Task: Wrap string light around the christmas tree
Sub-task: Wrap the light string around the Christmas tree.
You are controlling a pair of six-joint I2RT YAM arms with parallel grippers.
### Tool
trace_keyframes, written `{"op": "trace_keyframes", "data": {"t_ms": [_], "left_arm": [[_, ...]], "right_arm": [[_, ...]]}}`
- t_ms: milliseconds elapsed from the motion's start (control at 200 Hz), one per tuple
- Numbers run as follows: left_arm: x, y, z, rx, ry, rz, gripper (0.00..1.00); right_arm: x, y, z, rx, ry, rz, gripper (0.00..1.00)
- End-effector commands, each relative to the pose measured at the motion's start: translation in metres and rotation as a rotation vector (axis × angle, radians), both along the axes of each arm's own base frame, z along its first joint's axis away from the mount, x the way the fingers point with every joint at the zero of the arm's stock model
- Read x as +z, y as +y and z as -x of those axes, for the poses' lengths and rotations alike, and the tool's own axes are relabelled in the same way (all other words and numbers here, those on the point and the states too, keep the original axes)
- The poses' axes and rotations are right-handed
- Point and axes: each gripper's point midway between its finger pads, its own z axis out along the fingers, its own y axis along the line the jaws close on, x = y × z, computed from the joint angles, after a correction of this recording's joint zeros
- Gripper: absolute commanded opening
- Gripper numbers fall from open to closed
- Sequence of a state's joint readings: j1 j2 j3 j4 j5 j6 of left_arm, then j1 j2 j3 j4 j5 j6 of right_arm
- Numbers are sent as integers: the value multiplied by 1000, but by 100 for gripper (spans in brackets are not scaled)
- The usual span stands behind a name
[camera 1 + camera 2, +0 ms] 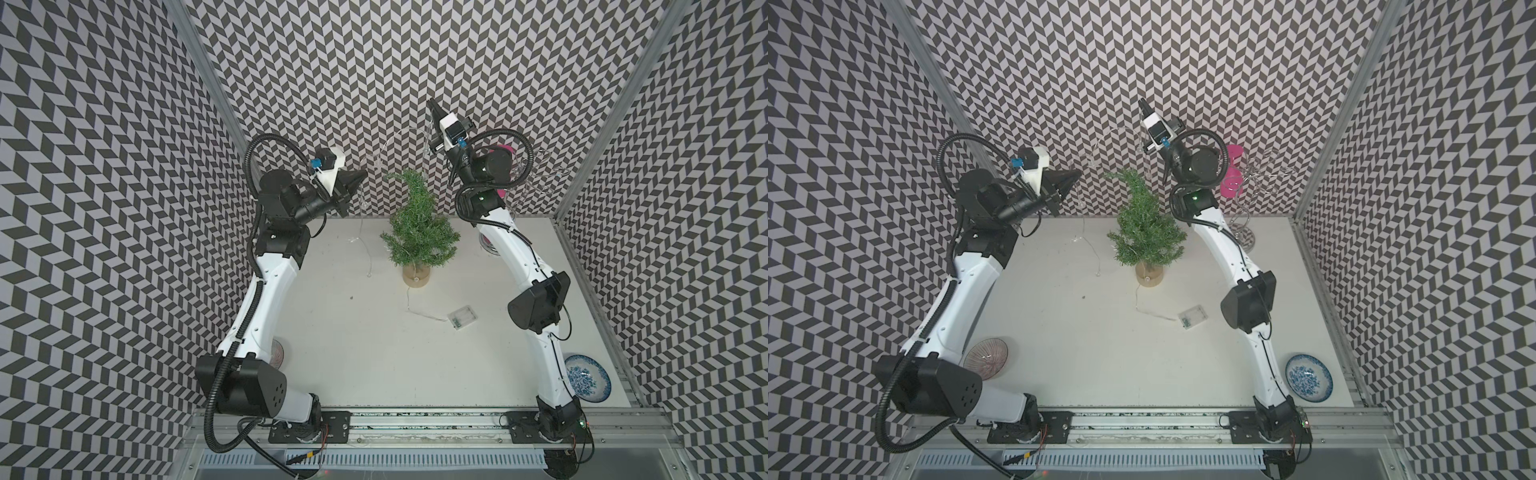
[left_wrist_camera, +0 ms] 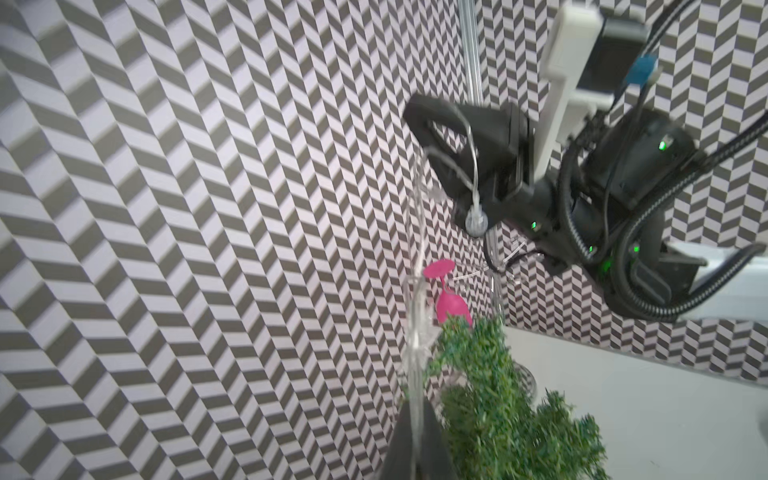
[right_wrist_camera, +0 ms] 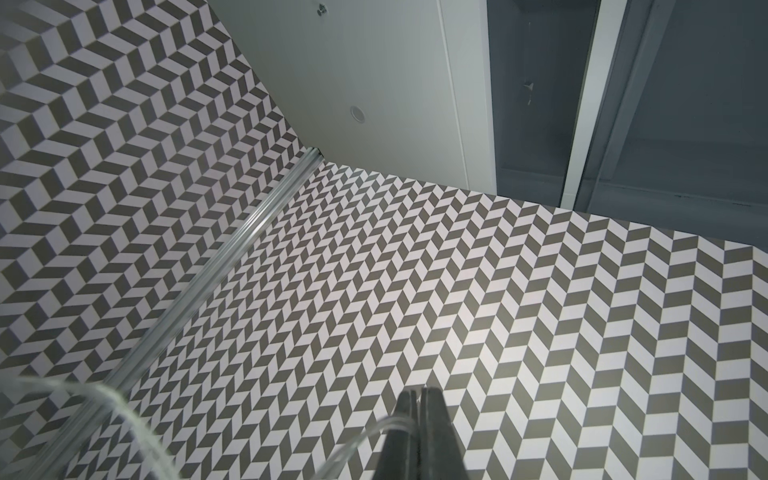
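Both top views show your left gripper and right gripper clamped on the light above the tree at centre; only low branches seem wrapped, the top is left.

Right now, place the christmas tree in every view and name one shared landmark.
In a top view: christmas tree upright, mid-frame.
In a top view: christmas tree mid-frame again.
Left wrist: christmas tree at the bottom, right of centre.
Right wrist: not in view.
Landmark: pink glass beyond it.
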State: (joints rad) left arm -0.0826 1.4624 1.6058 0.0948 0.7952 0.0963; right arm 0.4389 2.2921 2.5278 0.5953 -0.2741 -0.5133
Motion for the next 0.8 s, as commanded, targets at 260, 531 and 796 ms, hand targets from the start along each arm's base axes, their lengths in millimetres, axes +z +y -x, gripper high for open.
{"op": "trace_keyframes", "data": {"t_ms": [260,531,796], "left_arm": [[76,-7,16,-23,-106,76,0],[77,-25,13,-41,-107,49,0],[75,-31,19,-20,-109,24,0]], "right_arm": [[29,-54,1,-117,31,-3,0],[14,-65,1,-142,157,46,0],[1,-77,44,-125,200,61,0]]}}
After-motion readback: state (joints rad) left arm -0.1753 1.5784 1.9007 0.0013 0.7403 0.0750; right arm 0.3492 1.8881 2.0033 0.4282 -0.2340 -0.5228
